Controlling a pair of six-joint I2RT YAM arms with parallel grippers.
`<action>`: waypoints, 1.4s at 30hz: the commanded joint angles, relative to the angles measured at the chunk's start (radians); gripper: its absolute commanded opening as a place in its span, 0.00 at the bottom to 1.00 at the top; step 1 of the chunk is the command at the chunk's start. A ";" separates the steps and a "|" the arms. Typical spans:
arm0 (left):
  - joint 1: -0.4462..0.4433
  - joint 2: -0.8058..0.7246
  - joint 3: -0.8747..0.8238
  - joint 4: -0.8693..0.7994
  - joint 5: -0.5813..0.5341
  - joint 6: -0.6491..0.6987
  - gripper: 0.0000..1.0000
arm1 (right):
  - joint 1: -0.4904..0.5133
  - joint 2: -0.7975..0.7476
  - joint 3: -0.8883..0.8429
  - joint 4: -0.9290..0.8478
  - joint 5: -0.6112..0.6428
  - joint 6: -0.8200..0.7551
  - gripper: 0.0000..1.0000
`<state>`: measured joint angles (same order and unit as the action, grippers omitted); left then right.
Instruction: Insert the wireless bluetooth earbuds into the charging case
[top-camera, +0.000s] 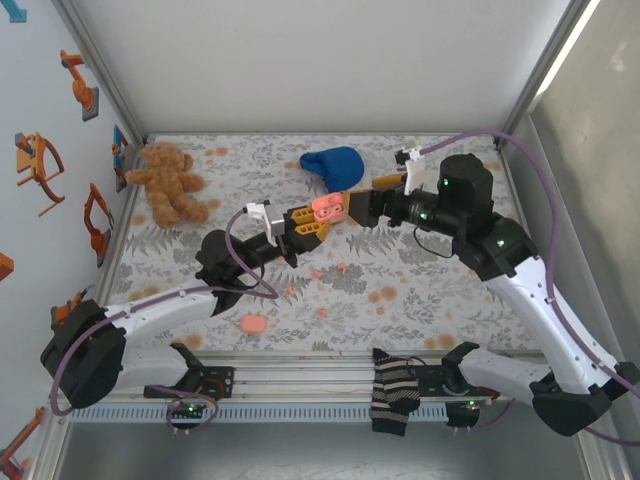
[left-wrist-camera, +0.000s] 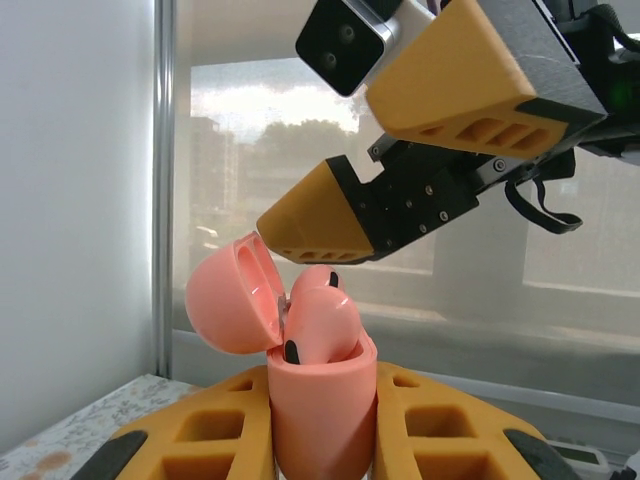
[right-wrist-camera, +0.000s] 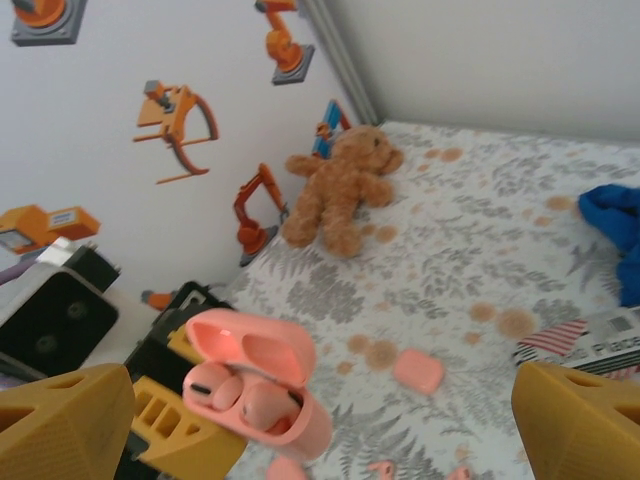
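My left gripper (top-camera: 312, 222) (left-wrist-camera: 322, 425) is shut on the pink charging case (top-camera: 328, 207) (left-wrist-camera: 320, 410) (right-wrist-camera: 300, 425), holding it upright above the table with its lid hinged open. Two coral-pink earbuds (left-wrist-camera: 322, 325) (right-wrist-camera: 245, 400) sit in its wells, their tops poking out. My right gripper (top-camera: 352, 200) (left-wrist-camera: 320, 160) (right-wrist-camera: 320, 415) is open wide just above and around the case, its orange fingers (right-wrist-camera: 60, 425) clear of it and holding nothing. More loose earbuds (top-camera: 343, 268) (right-wrist-camera: 380, 468) lie on the floral cloth below.
A second, closed pink case (top-camera: 252, 324) (right-wrist-camera: 418, 371) lies on the cloth near the front left. A teddy bear (top-camera: 168, 182) (right-wrist-camera: 340, 185) sits at the back left, a blue cloth (top-camera: 335, 165) at the back middle. A striped sock (top-camera: 393, 392) hangs over the front rail.
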<state>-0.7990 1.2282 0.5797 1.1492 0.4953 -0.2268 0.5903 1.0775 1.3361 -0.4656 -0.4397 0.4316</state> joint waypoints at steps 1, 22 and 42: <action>0.048 -0.028 -0.020 0.097 0.064 -0.085 0.00 | -0.004 0.027 -0.030 0.119 -0.165 0.095 0.96; 0.087 -0.069 -0.018 0.025 0.128 -0.099 0.00 | 0.100 0.168 0.003 0.321 -0.340 0.203 0.81; 0.088 -0.108 -0.030 -0.054 0.088 -0.069 0.00 | 0.101 0.100 0.021 0.266 -0.288 0.101 0.80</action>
<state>-0.7174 1.1374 0.5598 1.1091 0.6006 -0.3099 0.6849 1.2114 1.3231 -0.1993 -0.7280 0.5598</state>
